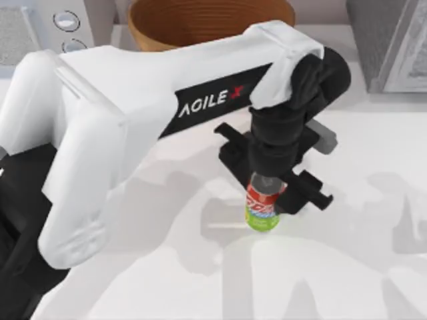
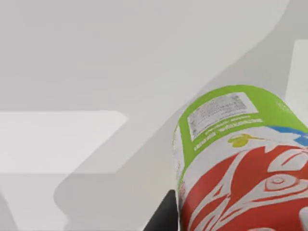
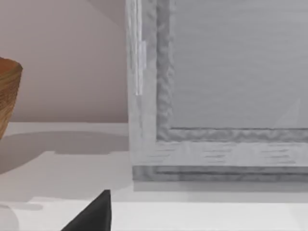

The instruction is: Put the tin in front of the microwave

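The tin (image 1: pixel 262 213) is a small can, red on top and lime green at the bottom, at the middle of the table. My left gripper (image 1: pixel 265 197) reaches down over it from above and is shut on the tin's upper part. The left wrist view shows the tin (image 2: pixel 240 159) close up, with one dark finger (image 2: pixel 163 217) against its side. Whether its base touches the table I cannot tell. The microwave (image 1: pixel 47 27), pale with two round dials, stands at the far left corner, well away from the tin.
A brown woven basket (image 1: pixel 200 23) sits at the back centre, behind my left arm. A darker grey textured box (image 1: pixel 390 43) stands at the back right, and my right gripper (image 3: pixel 96 214) is parked facing it (image 3: pixel 216 96). White tabletop (image 1: pixel 347 267) lies open toward the front.
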